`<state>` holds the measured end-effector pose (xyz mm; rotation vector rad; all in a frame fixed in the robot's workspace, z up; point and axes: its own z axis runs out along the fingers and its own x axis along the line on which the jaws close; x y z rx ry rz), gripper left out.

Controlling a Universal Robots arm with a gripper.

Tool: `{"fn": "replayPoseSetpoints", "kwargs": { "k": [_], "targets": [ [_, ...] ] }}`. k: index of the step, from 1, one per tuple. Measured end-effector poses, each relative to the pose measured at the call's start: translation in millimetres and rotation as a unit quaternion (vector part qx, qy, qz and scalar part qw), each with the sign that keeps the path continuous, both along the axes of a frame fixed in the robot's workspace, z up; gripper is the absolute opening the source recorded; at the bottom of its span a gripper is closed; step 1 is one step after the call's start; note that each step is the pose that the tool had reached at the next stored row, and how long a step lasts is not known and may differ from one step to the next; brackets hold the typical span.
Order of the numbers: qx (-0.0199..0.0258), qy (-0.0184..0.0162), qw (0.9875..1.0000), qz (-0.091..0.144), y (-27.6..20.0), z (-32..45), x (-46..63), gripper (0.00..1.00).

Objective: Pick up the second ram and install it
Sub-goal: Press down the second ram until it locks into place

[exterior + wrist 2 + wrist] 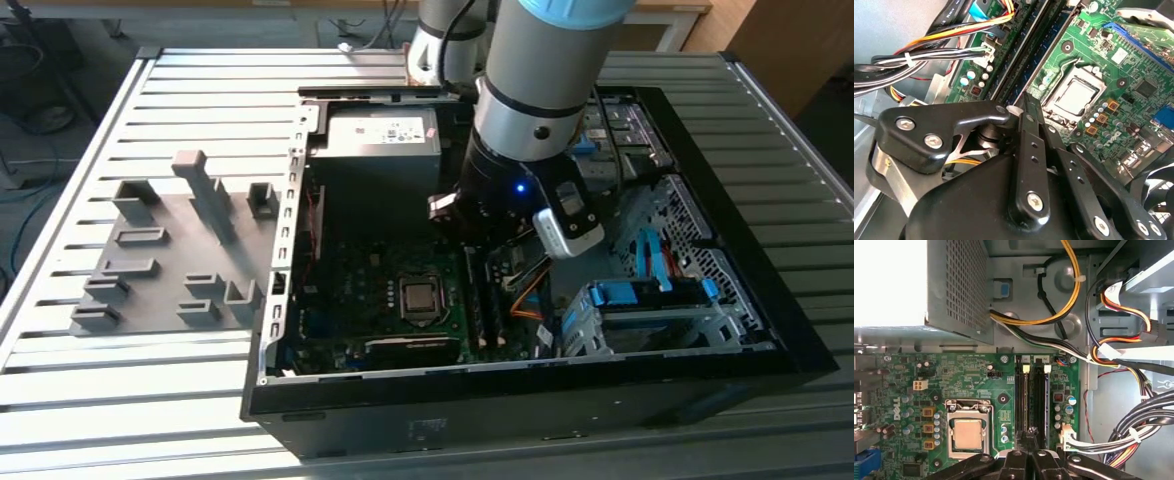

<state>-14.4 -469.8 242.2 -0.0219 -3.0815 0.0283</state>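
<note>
Claw [1030,436] low over two memory slots [1035,400] on motherboard [979,380] — slots parallel, side by side — grip shut, whether on anything impossible to tell.

Exterior view: high, oblique, looking down on the open computer case [747,330] from well back.
First wrist view: close, square above the motherboard [979,380].
Second wrist view: closer, tilted.
Shared: CPU socket [968,434] [1074,97].
</note>
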Motion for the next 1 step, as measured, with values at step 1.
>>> {"fn": "replayPoseSetpoints", "kwargs": {
  "k": [1],
  "targets": [
    [0.0,0.0,1.0,0.0,0.0,0.0,0.0,0.11]
  ]
}}
